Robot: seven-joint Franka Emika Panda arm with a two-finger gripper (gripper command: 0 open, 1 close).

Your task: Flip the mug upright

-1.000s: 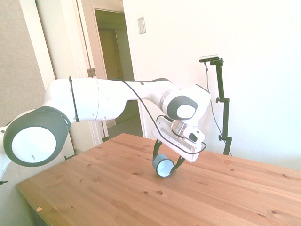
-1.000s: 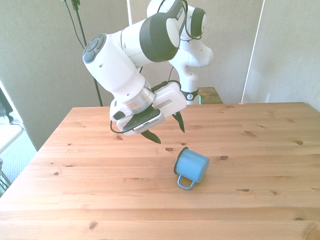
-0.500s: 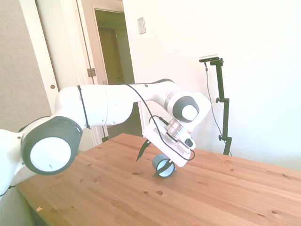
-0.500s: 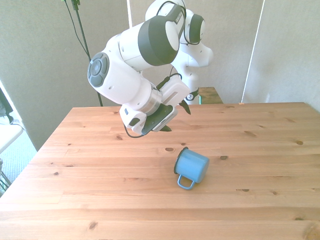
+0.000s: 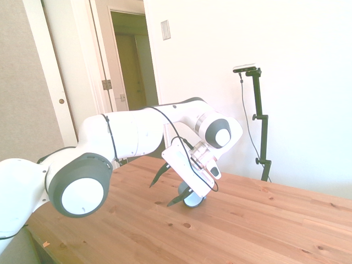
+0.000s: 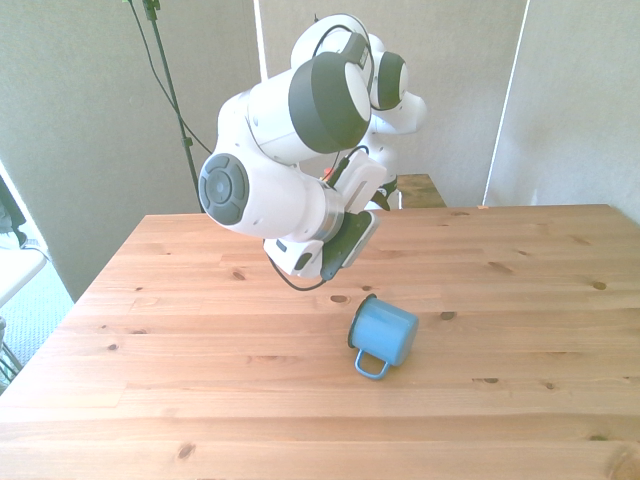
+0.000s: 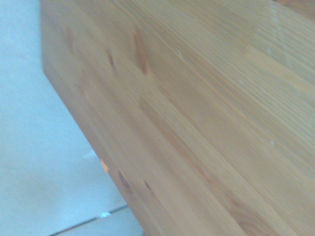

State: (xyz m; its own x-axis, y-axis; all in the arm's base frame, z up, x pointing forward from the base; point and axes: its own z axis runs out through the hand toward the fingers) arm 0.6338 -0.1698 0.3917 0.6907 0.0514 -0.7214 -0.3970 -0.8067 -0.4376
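One Mug on Its Side, Gripper Spread Above the Table

One wooden table [image 6: 200,400] carries everything we see, its planks running from edge to edge; the wrist view shows only blurred planks [image 7: 206,123] and a table edge with pale floor beyond. Over it we see the white arm [image 5: 137,137] reaching in, wrist bent down steeply. Its gripper [image 5: 166,190] hangs just above the wood with the two dark fingers [image 5: 158,176] spread wide and nothing between them; in the front view the fingers hide behind the wrist. Smallest is the light-blue mug [image 6: 383,333], lying on its side around the middle of the table, well away from every edge. Its dark-rimmed mouth faces the left edge in the front view and its loop handle [image 6: 371,366] points toward the near edge. In the side view we catch only a sliver of the mug [image 5: 193,200] behind the gripper body, apart from the fingers.
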